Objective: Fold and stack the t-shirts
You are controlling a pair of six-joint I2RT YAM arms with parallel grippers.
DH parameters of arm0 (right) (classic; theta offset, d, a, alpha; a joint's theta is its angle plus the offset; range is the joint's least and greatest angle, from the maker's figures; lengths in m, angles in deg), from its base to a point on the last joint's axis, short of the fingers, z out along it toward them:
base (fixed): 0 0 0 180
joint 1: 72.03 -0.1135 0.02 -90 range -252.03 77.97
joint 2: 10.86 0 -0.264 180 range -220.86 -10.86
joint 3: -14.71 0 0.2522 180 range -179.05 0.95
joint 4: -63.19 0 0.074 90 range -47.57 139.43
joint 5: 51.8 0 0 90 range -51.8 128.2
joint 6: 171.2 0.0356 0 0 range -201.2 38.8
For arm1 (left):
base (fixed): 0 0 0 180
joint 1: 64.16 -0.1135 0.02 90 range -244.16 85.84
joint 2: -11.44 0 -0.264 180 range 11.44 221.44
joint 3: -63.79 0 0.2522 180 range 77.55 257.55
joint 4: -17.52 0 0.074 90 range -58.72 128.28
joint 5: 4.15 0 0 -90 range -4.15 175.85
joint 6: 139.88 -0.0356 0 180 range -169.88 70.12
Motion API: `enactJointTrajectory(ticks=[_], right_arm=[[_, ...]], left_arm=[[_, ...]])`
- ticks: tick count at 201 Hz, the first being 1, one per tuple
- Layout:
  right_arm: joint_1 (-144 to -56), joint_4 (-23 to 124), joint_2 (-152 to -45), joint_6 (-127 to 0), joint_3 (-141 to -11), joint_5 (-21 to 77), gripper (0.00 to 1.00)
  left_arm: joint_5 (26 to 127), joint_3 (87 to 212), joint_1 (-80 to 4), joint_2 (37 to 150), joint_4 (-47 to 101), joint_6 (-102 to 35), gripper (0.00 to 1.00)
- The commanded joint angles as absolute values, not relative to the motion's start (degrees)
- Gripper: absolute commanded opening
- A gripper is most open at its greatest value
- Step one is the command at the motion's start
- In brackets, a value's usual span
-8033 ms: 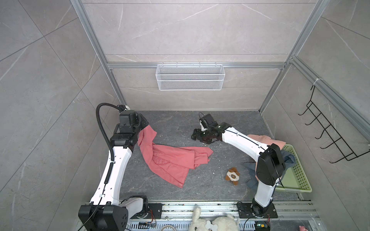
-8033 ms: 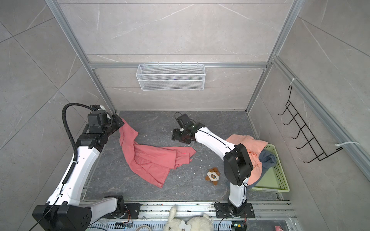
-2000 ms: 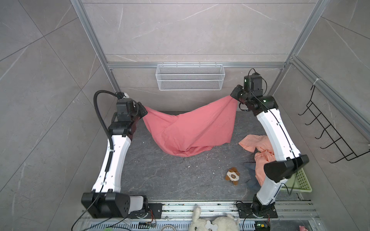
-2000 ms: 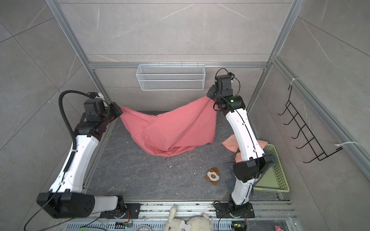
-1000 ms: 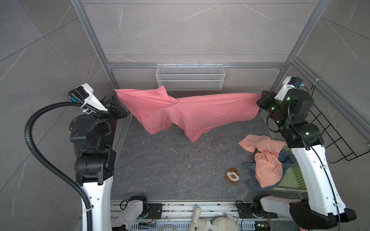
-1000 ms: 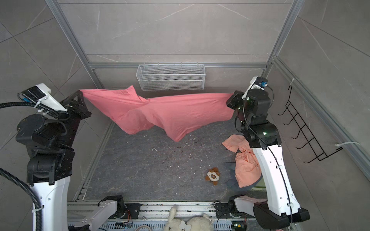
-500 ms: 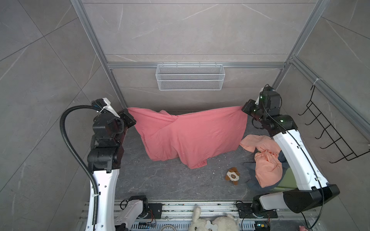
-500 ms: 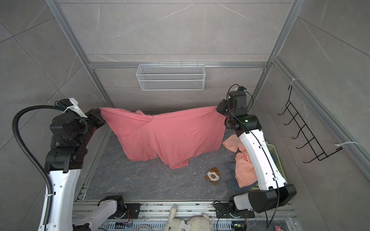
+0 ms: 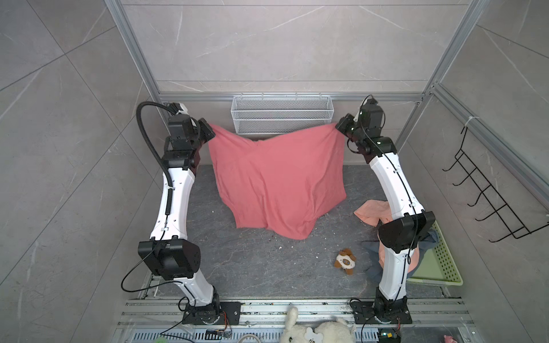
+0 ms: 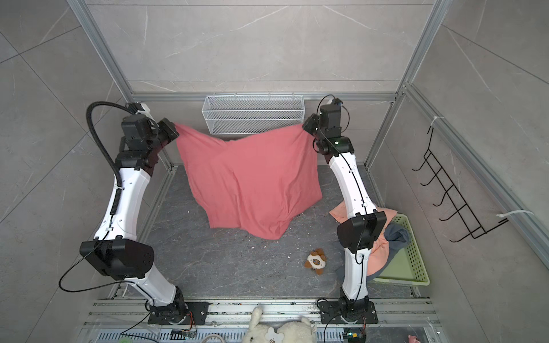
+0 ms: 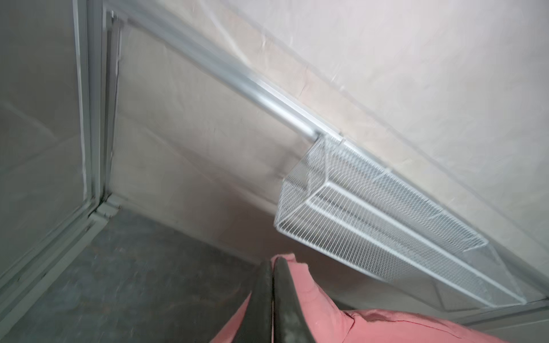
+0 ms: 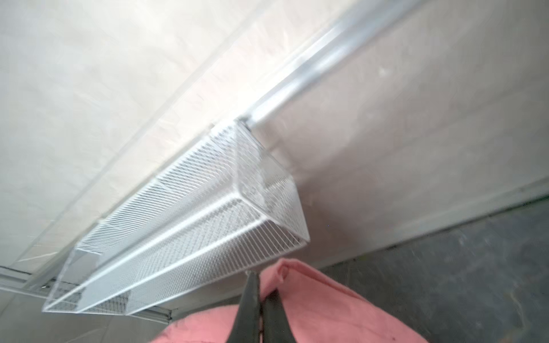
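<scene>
A coral-red t-shirt (image 9: 279,181) (image 10: 252,181) hangs spread between both arms near the back wall, its lower edge sagging to the grey floor. My left gripper (image 9: 208,132) (image 10: 174,130) (image 11: 272,267) is shut on its left top corner. My right gripper (image 9: 338,127) (image 10: 305,124) (image 12: 259,282) is shut on its right top corner. A light peach t-shirt (image 9: 370,212) (image 10: 380,252) and a slate blue-grey t-shirt (image 9: 427,239) (image 10: 396,234) lie crumpled at the right, partly hidden by the right arm.
A pale green perforated basket (image 9: 442,258) (image 10: 413,255) sits at the right front. A small brown-and-white plush toy (image 9: 344,261) (image 10: 316,260) lies on the floor. A white wire basket (image 9: 282,118) (image 10: 252,114) (image 11: 371,219) (image 12: 184,234) hangs on the back wall. Black hooks (image 9: 487,190) line the right wall.
Both arms have dropped from their high, wide stretch and moved towards the back wall. The red t-shirt now hangs lower and flatter, its bottom edge resting on the floor.
</scene>
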State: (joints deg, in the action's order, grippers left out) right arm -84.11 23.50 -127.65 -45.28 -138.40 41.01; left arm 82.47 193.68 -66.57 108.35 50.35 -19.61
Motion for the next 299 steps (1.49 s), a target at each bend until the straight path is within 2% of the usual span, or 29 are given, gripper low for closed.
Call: enactJointTrajectory(ticks=[1, 29, 58, 88, 130, 180, 211, 299], right_arm=[[-83.9, 27.8, -118.7, -50.0, -139.1, 39.3, 0.03], [-83.9, 35.4, -103.2, -51.8, -116.2, 41.5, 0.04], [-83.9, 31.5, -92.6, -52.8, -96.9, 43.2, 0.04], [-83.9, 24.6, -86.6, -50.2, -81.8, 42.2, 0.03], [-84.0, 14.9, -80.5, -43.8, -64.4, 48.4, 0.02], [-84.1, 16.1, -85.6, -40.6, -55.3, 47.1, 0.02], [-84.2, 17.2, -89.0, -39.2, -52.9, 46.7, 0.02], [-84.4, 17.4, -93.6, -39.1, -55.5, 47.6, 0.02]], left_arm=[[79.6, 200.4, -68.3, 100.7, 42.4, -19.5, 0.00], [79.2, 184.0, -68.3, 88.9, 38.6, -18.8, 0.00], [78.6, 166.9, -68.2, 76.8, 42.3, -16.1, 0.00], [80.3, 156.2, -68.2, 69.2, 57.2, -13.9, 0.00], [80.4, 139.0, -68.1, 62.5, 71.3, -5.0, 0.00], [79.1, 128.5, -68.0, 65.8, 78.6, -2.2, 0.00], [79.2, 127.5, -67.6, 70.8, 82.5, -2.3, 0.00], [79.7, 128.8, -66.2, 74.6, 80.9, -3.8, 0.00]])
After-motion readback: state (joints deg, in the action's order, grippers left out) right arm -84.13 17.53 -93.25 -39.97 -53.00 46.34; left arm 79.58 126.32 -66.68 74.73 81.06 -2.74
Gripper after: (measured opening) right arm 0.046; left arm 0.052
